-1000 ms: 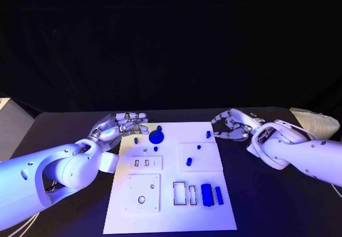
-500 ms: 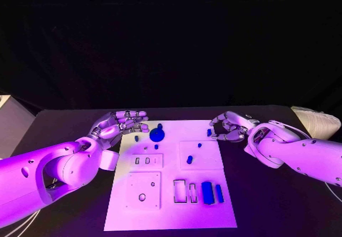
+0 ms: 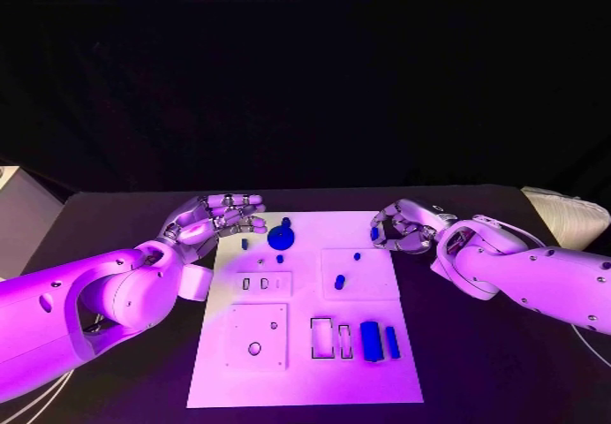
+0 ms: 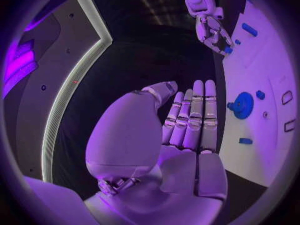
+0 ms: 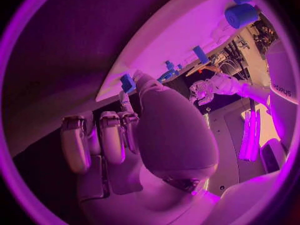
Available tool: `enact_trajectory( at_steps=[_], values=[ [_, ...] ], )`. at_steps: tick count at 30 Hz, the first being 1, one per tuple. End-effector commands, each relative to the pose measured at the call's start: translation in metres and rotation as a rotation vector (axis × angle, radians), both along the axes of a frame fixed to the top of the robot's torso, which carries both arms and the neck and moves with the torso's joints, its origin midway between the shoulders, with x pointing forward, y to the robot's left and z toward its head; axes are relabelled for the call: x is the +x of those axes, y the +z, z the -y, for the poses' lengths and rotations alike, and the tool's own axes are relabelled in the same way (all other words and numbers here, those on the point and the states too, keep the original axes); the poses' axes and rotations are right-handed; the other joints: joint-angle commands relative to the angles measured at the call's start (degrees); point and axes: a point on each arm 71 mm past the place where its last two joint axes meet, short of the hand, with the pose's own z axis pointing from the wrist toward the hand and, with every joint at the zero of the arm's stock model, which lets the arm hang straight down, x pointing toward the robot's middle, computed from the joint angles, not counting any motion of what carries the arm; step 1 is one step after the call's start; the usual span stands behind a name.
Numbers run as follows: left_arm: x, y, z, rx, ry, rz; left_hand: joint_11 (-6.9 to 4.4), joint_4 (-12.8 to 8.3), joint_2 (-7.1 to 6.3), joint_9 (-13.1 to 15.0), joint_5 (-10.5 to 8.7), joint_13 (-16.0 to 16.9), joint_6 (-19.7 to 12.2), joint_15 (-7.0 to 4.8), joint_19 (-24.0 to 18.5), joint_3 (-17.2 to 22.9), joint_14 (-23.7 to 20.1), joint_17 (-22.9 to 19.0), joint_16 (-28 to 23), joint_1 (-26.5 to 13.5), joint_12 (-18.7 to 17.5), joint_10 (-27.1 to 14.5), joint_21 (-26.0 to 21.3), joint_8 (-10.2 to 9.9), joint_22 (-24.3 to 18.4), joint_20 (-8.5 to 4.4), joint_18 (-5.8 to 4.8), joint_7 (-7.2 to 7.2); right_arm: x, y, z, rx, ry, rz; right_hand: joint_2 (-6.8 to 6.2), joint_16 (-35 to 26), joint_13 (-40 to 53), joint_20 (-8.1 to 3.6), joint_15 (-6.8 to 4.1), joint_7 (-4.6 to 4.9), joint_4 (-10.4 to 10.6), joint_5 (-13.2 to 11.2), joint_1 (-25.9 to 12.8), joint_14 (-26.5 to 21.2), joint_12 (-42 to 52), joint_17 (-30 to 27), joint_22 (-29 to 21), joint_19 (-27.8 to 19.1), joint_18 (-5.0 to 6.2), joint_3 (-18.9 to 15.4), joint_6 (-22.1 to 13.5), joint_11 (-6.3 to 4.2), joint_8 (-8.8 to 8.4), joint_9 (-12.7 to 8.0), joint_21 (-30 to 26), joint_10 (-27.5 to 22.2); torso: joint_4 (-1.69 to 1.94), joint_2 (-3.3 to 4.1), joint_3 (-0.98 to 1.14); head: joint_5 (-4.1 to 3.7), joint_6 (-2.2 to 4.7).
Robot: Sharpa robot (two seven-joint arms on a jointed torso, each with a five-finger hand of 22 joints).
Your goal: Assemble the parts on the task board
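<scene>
The task board (image 3: 305, 380) is white, lying on a black table (image 3: 509, 371); the parts are blue, among them a round blue disc (image 3: 282, 238) at upper centre and two blue bars (image 3: 369, 341) at lower right; both arms (image 3: 115, 300) are white; the left hand (image 3: 219, 216) and right hand (image 3: 405, 226) are silver.
</scene>
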Motion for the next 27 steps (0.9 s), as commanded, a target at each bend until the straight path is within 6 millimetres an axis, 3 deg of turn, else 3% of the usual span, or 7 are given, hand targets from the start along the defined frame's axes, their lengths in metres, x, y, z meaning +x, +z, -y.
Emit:
enact_trajectory(
  at_steps=[1, 13, 27],
  values=[
    [-0.0008, 0.0015, 0.0019, -0.008, -0.019, 0.01, -0.12, -0.4, 0.02, -0.1, -0.18, 0.0, 0.4, -0.14, -0.5, 0.1, -0.4, 0.1, 0.1, -0.4, -0.3, 0.4, 0.2, -0.4, 0.1, 0.12, -0.23, 0.89, -0.0001, -0.0021, -0.0008, -0.012, 0.004, -0.013, 0.51, 0.2, 13.5, -0.13, -0.4, -0.04, 0.3, 0.3, 0.3, 5.7, 0.3, 13.9, 15.1, 5.9, -0.83, 0.1, 0.6, -0.48, 0.36, 0.1, 0.3, 4.3, -0.02, -0.1, 0.0, -0.1, -0.1],
    [-0.001, 0.0015, 0.0011, -0.007, -0.017, 0.009, -0.12, -0.4, 0.02, -0.1, -0.18, 0.0, 0.4, -0.14, -0.5, 0.1, -0.4, 0.1, 0.1, -0.4, -0.3, 0.4, 0.2, -0.4, 0.1, 0.12, -0.23, 0.89, 0.0006, -0.0026, -0.0024, -0.009, -0.004, -0.006, 1.01, 0.3, 13.9, -0.89, -1.27, -1.15, 0.7, 0.6, 0.5, 5.7, 0.8, 13.9, 15.1, 5.9, -0.83, 1.4, 3.2, -1.45, 2.34, 0.6, 0.3, 4.7, -0.02, -0.11, 0.03, -0.16, -0.15],
    [-0.0011, 0.0015, 0.0005, -0.007, -0.017, 0.009, -0.12, -0.4, 0.02, -0.1, -0.18, 0.0, 0.4, -0.14, -0.5, 0.1, -0.4, 0.1, 0.1, -0.4, -0.3, 0.4, 0.2, -0.4, 0.1, 0.12, -0.23, 0.89, 0.0014, 0.0008, -0.0046, 0.018, -0.058, 0.044, 2.99, 0.3, 14.5, -2.02, -2.48, -2.55, 0.2, 1.1, 1.2, 5.7, 1.5, 14.1, 15.1, 5.9, -0.83, 4.4, 5.4, -2.74, 4.8, 1.4, 0.3, 5.3, 0.01, -0.09, 0.03, -0.3, -0.33]
  ],
)
